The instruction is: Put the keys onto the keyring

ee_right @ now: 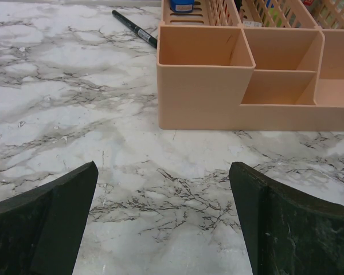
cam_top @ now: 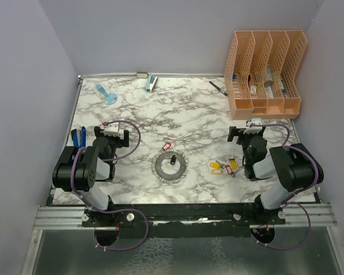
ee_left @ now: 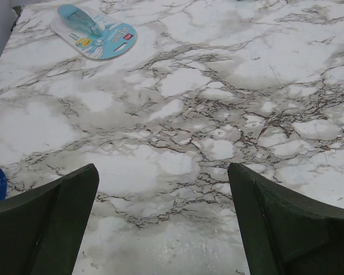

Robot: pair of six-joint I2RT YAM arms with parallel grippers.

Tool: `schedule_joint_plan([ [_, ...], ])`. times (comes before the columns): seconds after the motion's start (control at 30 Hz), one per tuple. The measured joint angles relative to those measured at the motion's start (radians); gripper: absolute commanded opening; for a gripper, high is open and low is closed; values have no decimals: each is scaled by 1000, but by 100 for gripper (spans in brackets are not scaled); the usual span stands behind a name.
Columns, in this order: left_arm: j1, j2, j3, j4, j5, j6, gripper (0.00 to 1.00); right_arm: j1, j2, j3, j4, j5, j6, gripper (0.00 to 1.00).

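In the middle of the surface [cam_top: 183, 114] there's the keyring [cam_top: 171, 165] with a red-tagged key [cam_top: 167, 147] at its far rim; the other keys [cam_top: 225, 167] lie near, to its right. The left pincer [cam_top: 116, 132] and right pincer [cam_top: 249, 130] both gape wide, empty. Looks like step one: right arm has to pull back and pinch a tag.

- Marble-patterned bench [cam_top: 195, 123].
- Grey keyring [cam_top: 162, 167] near the centre, a red-tagged key [cam_top: 167, 147] at its far edge.
- Yellow- and red-tagged keys [cam_top: 223, 167] to its right.
- Peach organiser [cam_top: 264, 106] far right, black pen [cam_top: 218, 87] just left of it.
- Blue packet [cam_top: 106, 93] far left.
- Blue-handled tool [cam_top: 78, 136] at the left edge.
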Motion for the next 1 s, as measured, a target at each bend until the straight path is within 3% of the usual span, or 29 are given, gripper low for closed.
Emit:
schedule_joint_plan([
  [1.0,0,-22,-12,19,42,5,98,0,0,0,4,0,0,99],
])
